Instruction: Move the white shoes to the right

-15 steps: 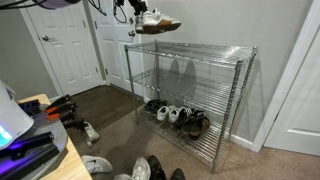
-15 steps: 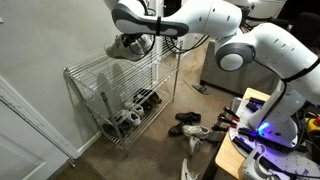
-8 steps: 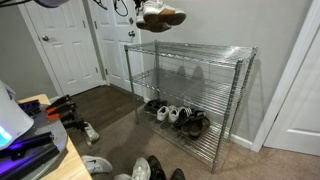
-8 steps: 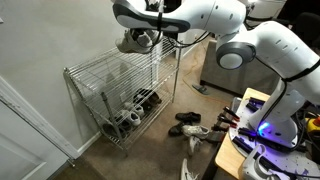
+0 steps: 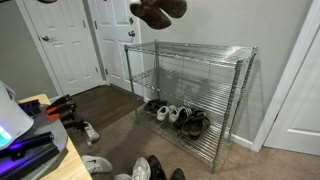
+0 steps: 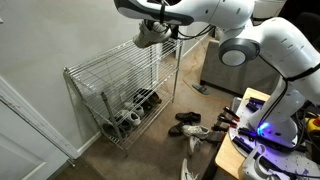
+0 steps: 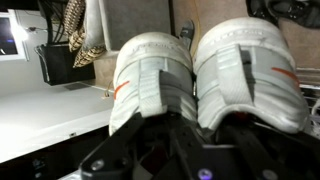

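the white shoes [image 7: 150,85], a pair of white and light-grey lace-up sneakers with dark brownish soles, are high in the air. the black jaws pinch them at the spot where the two shoes meet, so the jaws are pressed onto the pair. in the wrist view the shoes sit side by side, very close together, and fill most of the picture. in both exterior views they are above the top shelf of the tall silver wire rack [image 5: 195,50], near one end of it and not touching it. in an exterior view the white shoes [image 5: 158,10] show mostly their dark soles from under. the big white robot arm [image 6: 235,30] reaches over the rack. more shoes [image 5: 177,115], some white and some dark, sit in a row on the bottom shelf. other loose shoes [image 6: 190,125] lie on the brown floor near the rack. a light wood counter [image 5: 35,103] is in a low corner of an exterior view.
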